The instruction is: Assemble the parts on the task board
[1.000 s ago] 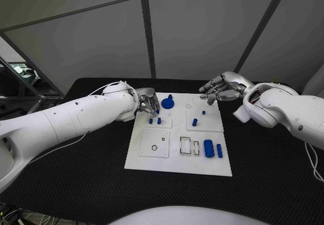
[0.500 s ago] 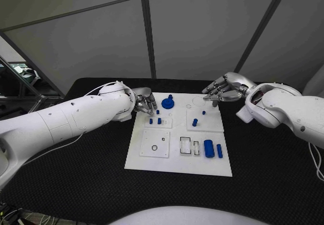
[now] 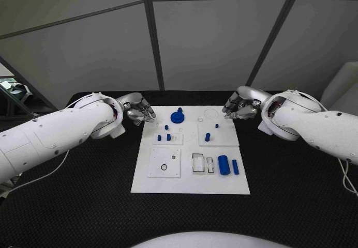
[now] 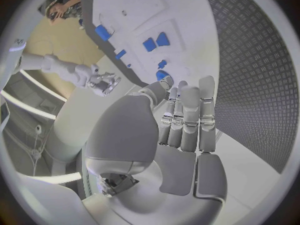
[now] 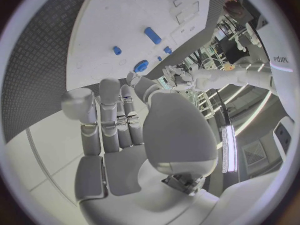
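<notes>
The white task board (image 3: 190,178) lies in the middle of the black table. On it are a blue round knob (image 3: 177,117), several small blue pegs such as a pair (image 3: 163,137) and one (image 3: 207,137), and a blue cylinder (image 3: 224,165) beside a thin blue bar (image 3: 235,166). My left hand (image 3: 136,111) hovers just off the board's far left corner, fingers bent toward the thumb, holding nothing. My right hand (image 3: 240,106) hovers at the far right corner, also holding nothing. In the left wrist view the left hand (image 4: 182,127) points toward the board (image 4: 144,10); in the right wrist view the right hand (image 5: 122,127) faces the board (image 5: 119,20).
Rectangular empty slots (image 3: 198,162) and a small plate with a round hole (image 3: 164,167) sit on the board's near half. Black table surface (image 3: 82,196) surrounds the board. Grey wall panels stand behind the table.
The camera has shifted. My left hand has drawn back from over the board's far left part to just beyond its edge. The right hand has stayed near the far right corner.
</notes>
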Available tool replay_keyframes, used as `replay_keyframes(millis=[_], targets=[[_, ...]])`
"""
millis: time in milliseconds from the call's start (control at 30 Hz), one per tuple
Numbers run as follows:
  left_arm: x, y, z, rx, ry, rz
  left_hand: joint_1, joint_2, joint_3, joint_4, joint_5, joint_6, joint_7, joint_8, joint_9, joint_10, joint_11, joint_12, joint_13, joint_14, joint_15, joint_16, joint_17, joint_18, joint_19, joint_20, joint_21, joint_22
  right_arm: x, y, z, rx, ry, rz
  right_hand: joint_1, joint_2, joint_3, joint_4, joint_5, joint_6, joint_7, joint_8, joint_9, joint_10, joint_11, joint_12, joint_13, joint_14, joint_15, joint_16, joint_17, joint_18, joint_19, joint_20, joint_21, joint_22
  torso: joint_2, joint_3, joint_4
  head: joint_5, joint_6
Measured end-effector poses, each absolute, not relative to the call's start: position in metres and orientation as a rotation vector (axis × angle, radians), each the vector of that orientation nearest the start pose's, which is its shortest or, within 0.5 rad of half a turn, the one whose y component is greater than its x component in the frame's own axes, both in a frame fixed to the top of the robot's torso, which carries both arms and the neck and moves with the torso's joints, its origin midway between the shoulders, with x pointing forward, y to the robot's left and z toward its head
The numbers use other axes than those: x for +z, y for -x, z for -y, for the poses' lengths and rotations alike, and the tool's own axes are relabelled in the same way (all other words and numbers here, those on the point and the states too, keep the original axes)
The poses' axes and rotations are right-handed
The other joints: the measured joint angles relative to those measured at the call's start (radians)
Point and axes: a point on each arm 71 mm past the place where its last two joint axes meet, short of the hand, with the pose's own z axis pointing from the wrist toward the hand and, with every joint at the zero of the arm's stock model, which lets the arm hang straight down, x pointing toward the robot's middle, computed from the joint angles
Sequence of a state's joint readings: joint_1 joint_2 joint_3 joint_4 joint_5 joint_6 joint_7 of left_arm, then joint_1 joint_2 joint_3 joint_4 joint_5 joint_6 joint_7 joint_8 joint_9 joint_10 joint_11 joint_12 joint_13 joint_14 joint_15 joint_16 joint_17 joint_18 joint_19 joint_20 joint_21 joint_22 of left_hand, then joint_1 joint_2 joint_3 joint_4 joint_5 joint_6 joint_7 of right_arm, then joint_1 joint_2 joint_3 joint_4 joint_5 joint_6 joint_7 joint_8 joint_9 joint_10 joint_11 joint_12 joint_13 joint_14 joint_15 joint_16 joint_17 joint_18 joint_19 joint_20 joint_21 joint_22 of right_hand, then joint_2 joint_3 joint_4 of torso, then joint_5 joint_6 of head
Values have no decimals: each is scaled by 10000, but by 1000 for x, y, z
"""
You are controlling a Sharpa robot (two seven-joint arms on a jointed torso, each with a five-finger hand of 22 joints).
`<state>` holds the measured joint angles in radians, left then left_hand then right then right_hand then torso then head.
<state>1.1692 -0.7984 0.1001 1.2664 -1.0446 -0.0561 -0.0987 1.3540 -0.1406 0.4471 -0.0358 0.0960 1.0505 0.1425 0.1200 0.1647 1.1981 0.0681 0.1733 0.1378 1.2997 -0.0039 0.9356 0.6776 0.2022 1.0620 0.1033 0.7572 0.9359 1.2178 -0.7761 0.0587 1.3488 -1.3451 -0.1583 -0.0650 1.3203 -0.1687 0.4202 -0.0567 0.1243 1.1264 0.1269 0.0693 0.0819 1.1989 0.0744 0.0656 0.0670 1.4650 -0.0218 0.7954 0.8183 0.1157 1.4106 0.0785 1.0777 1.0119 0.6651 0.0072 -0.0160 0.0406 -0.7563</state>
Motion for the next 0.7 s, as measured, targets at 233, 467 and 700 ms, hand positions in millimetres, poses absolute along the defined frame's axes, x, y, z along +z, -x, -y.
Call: replay_keyframes(millis=[233,467,700], targets=[[-177,-530,-259,-11477,7143,-17750,-65,65,-44,44,0,39,39,-123,74,-58,58,0,21,-572,54,-1480,-1146,-23,-229,56,-894,-583,-170,-528,204,5311,1866,-17168,-61,-60,63,-63,0,-256,143,0,-87,-218,76,0,1,-1,77,1489,1073,-155,52,53,1116,1179,7,-12,2,-153,88],[-173,-526,-257,-13850,9306,-16523,-118,119,-155,68,0,39,40,-235,135,-96,97,0,21,-651,110,-2224,-1519,-303,-279,76,-1476,-990,-178,-529,190,4785,2521,-17036,-61,-60,37,-156,0,-466,216,0,-112,-474,152,0,1,-2,150,2237,1560,-154,83,163,1662,1761,13,-12,2,-168,117],[-172,-523,-254,-14887,10101,-15953,-109,128,-183,41,1,39,39,-274,156,-131,132,0,20,-651,110,-2385,-1600,-305,-279,76,-1583,-1083,-188,-529,183,4497,2833,-17177,-60,-60,52,-196,0,-534,214,0,-112,-558,166,0,2,-2,149,2451,1686,-152,83,163,1829,1950,17,-15,2,-199,117]])
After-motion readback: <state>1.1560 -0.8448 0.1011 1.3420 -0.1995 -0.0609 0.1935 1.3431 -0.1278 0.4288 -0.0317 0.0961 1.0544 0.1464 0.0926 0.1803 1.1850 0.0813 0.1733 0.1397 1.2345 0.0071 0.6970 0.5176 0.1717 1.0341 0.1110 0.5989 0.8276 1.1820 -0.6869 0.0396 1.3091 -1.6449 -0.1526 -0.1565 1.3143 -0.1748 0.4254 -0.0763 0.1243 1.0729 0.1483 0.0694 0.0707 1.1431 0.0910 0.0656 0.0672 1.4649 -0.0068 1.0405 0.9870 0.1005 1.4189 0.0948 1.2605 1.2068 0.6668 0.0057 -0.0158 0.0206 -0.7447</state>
